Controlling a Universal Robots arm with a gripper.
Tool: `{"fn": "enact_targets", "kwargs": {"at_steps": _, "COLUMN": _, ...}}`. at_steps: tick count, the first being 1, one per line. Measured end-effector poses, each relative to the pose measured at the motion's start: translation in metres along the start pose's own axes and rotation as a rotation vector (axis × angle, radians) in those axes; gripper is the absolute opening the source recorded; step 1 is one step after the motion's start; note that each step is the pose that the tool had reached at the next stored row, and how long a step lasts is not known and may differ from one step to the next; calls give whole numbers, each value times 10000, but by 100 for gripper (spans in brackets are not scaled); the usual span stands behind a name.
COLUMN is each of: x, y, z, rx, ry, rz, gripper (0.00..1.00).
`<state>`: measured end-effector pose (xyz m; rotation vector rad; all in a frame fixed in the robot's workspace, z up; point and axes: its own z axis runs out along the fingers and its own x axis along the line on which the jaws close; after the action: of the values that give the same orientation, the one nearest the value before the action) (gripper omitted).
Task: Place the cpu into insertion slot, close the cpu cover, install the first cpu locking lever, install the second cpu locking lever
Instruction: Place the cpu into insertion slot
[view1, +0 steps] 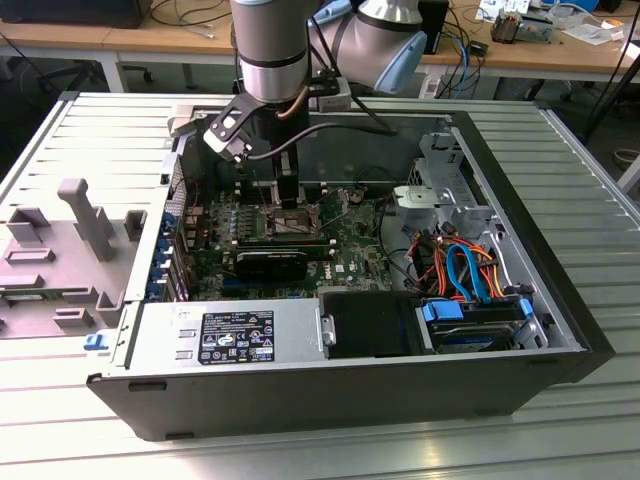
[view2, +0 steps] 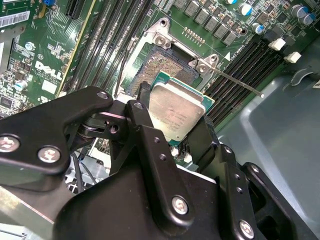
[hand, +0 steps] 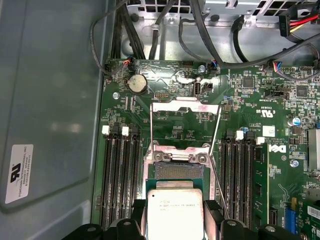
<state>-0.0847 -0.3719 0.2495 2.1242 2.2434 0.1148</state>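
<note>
On the exterior view's left, a grey plastic fixture (view1: 70, 235) lies on the slatted metal tabletop (view1: 560, 440) beside the open computer case (view1: 300, 400). The arm (view1: 275, 50) reaches down into the middle of the case, with the tool (view1: 290, 195) low over the green motherboard (view1: 350, 255). A bundle of orange and blue cables (view1: 465, 270) sits towards the exterior view's right. In the first wrist view, memory slots (hand: 120, 175) run along either side of the socket area. The cpu cover (hand: 186, 106) stands flipped open beyond the insertion slot (hand: 179, 172), whose dark contact field lies bare. A thin locking lever (hand: 220, 190) stands free beside the slot. The tool (hand: 175, 220) pinches the cpu (hand: 175, 212) by two opposite edges. In the second wrist view the cpu (view2: 175, 112) hangs between the black fingers (view2: 145, 117), metal top up, overlapping one edge of the insertion slot (view2: 160, 67) and not seated.
</note>
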Motion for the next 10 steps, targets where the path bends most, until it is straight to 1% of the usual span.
{"fn": "enact_targets", "kwargs": {"at_steps": 7, "x": 0, "y": -1, "z": 8, "rx": -3, "ry": 3, "rz": 0, "gripper": 55}}
{"fn": "enact_targets", "kwargs": {"at_steps": 10, "x": 0, "y": -1, "z": -7, "rx": 1, "ry": -27, "rz": -2, "gripper": 55}}
